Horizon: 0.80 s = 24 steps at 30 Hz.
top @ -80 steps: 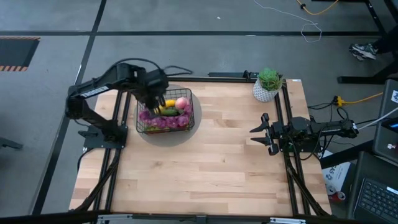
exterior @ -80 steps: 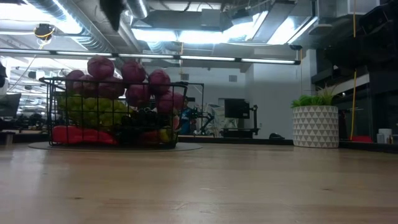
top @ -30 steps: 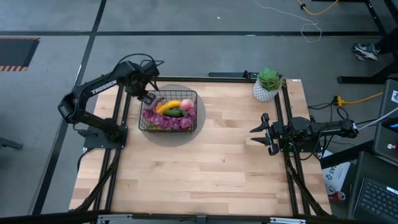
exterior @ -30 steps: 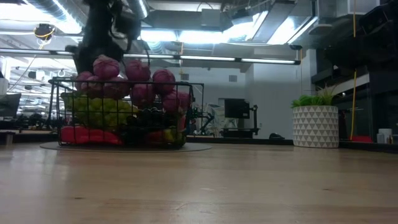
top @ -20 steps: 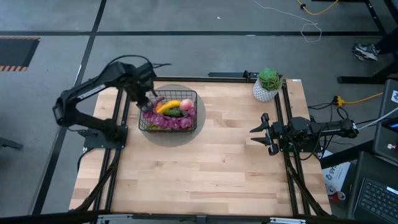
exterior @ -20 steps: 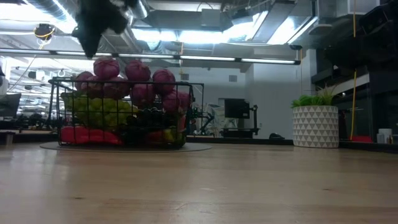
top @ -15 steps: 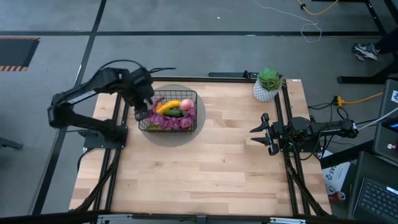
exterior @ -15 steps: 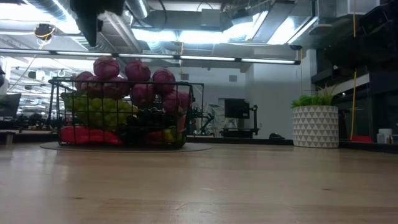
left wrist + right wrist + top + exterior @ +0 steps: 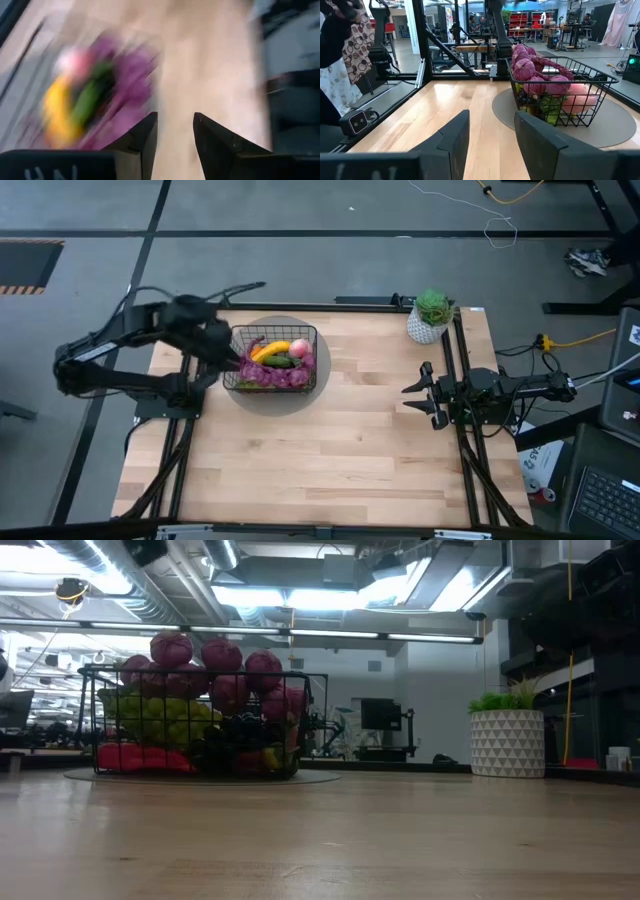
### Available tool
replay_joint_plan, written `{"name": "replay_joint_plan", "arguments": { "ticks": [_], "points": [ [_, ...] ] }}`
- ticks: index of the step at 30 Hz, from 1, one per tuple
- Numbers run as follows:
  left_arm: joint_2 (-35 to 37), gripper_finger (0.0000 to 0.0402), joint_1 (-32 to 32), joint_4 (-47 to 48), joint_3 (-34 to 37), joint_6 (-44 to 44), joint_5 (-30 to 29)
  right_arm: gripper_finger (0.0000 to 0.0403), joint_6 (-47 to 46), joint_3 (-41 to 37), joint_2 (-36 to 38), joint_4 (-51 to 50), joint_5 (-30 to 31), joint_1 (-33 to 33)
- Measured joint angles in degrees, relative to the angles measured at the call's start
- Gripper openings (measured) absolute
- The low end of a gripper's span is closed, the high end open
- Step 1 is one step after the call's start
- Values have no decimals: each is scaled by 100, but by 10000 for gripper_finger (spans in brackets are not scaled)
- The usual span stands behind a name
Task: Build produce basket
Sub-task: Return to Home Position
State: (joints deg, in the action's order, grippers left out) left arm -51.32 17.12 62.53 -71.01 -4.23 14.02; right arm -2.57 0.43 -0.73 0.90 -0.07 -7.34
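The black wire basket (image 9: 271, 359) stands on a round grey mat (image 9: 296, 397) at the table's far left. It holds a yellow banana (image 9: 272, 350), a pink peach (image 9: 300, 348), a green cucumber (image 9: 281, 361) and purple bulbs (image 9: 268, 377). The low view shows the bulbs (image 9: 222, 656) piled above green grapes (image 9: 160, 720) and red chillies (image 9: 135, 757). My left gripper (image 9: 229, 353) is open and empty just outside the basket's left side; its wrist view (image 9: 175, 145) is blurred. My right gripper (image 9: 415, 392) waits open at the table's right edge, facing the basket (image 9: 555, 95).
A white pot with a green plant (image 9: 431, 316) stands at the far right corner and shows in the low view (image 9: 508, 740). Black frame rails (image 9: 462, 430) run along the table's left and right sides. Bare wood (image 9: 320, 460) fills the middle and near part.
My left gripper has drawn back from above the basket's far left corner toward the table's left edge and now sits beside the basket's left side. In the low view it has gone up out of the picture. The basket and produce have kept still over the last second.
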Motion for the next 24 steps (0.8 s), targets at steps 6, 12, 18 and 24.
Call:
{"name": "replay_joint_plan", "arguments": {
  "ticks": [6,12,18,24],
  "points": [
    [1146,120,-3,-2234,1458,-48,816,157,0,0,1,1,1,0],
    [2058,120,-5,-4492,3475,-567,128,157,0,0,0,1,-1,-1],
    [2475,120,-49,-6203,5071,-801,155,157,0,0,0,1,-1,1],
    [2943,120,-588,-6792,5645,-888,26,157,0,0,0,1,-1,1]
  ]
}}
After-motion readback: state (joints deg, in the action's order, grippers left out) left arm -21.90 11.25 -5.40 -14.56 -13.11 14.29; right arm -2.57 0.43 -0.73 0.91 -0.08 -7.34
